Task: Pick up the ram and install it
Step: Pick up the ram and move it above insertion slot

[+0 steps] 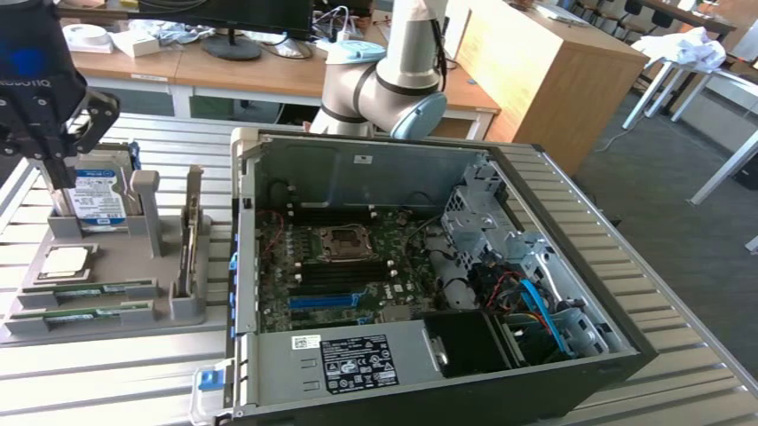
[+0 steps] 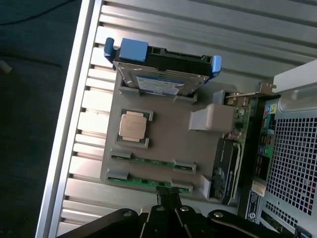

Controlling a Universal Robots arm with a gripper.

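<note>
Your exterior view sits high and off the desk (image 1: pixel 119 373), looking down at a slant across the open case (image 1: pixel 355 169) toward the arm (image 1: pixel 409 62) and the room behind. It stands far enough back to take in the whole case and the tray (image 1: pixel 119 257) on the exterior view's left. Your wrist view hangs above that tray, facing almost straight down and much nearer, with the gripper (image 2: pixel 167 198) in its foreground. Both views share the tray, its drive (image 2: pixel 158 82), the processor (image 2: pixel 132 126) and the edge of the case beside it.
</note>
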